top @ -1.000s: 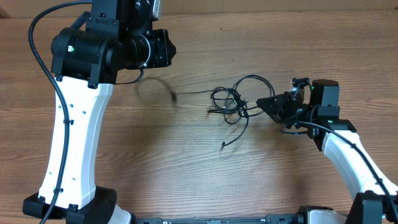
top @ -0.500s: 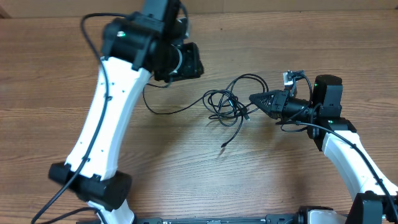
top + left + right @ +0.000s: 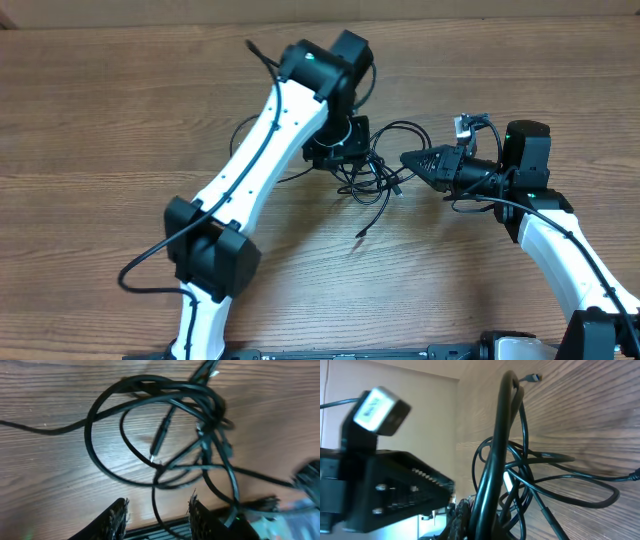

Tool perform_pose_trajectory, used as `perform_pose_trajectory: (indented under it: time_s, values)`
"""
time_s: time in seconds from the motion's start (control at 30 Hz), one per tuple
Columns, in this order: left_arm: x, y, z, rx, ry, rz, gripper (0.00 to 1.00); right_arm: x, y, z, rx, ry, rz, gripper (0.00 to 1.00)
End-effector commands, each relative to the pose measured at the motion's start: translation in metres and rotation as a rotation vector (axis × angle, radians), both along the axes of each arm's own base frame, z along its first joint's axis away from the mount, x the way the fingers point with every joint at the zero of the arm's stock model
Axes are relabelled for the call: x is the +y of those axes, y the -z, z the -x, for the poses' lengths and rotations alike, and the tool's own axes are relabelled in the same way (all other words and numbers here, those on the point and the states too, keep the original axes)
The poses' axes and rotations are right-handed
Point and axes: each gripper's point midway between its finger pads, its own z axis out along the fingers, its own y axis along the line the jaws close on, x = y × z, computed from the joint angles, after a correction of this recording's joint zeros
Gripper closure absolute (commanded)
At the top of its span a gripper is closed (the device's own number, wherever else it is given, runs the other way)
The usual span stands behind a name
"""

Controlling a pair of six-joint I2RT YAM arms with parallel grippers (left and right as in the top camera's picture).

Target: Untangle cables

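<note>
Note that the left gripper [image 3: 157, 507] has swung from upper left to frame centre, jaws parted over the knotted thin black cables [image 3: 378, 168]. The right gripper [image 3: 408, 158] stays clenched on one strand, so you can expect separation next.

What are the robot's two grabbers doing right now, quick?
Left gripper: open, just above the cables.
Right gripper: closed on the cables.

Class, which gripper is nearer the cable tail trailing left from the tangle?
Left. The left gripper hangs over the tangle's left part, where the tail leaves it; the right gripper grips the tangle's right edge, farther away.
</note>
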Motion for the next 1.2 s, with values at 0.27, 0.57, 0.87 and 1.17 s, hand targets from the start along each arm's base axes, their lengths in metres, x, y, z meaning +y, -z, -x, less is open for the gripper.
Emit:
perform_pose_trajectory:
  time_s: [0.27, 0.57, 0.87, 1.17]
  values:
    - [0.003, 0.043, -0.006, 0.002, 0.028, -0.167, 0.54, 0.001, -0.013, 0.002, -0.023, -0.012, -0.022, 0.95]
    - [-0.004, 0.07, -0.002, 0.041, 0.055, -0.208, 0.73, 0.001, -0.013, 0.002, -0.024, -0.011, -0.021, 0.94]
    - [0.017, 0.08, -0.014, 0.002, 0.054, -0.326, 0.96, -0.001, -0.01, 0.0, -0.017, 0.006, -0.007, 0.9]
    - [0.031, 0.078, -0.021, 0.019, 0.004, -0.323, 0.77, -0.005, -0.001, -0.001, 0.024, 0.04, 0.02, 0.85]
